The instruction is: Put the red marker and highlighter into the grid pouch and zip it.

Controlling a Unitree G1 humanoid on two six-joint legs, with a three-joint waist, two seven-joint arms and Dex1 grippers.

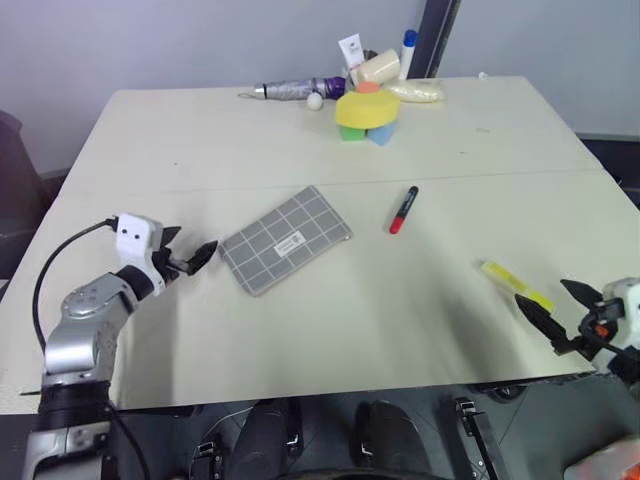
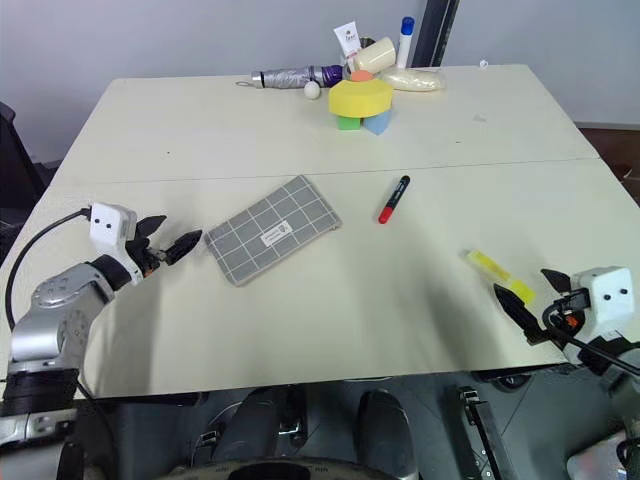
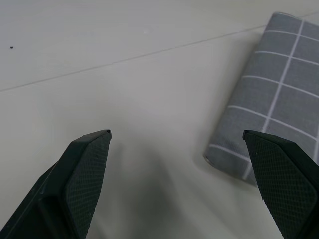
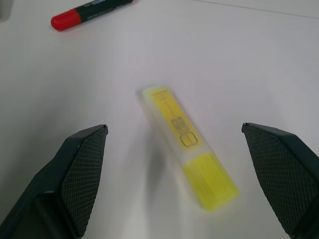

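The grey grid pouch lies flat near the middle of the table, its white label facing up. My left gripper hovers open just left of the pouch's near corner, with nothing between its fingers. The red marker lies right of the pouch, its red end toward me. Near the table's front right lies the yellow highlighter. My right gripper stands open close by the highlighter, which lies between the spread fingers in the right wrist view, untouched. The marker shows farther off.
At the table's far edge stands a cluster: a yellow round sponge block on green and blue blocks, a folded umbrella, a white-and-blue bottle and tubes. The table's front edge runs nearer to me than both grippers.
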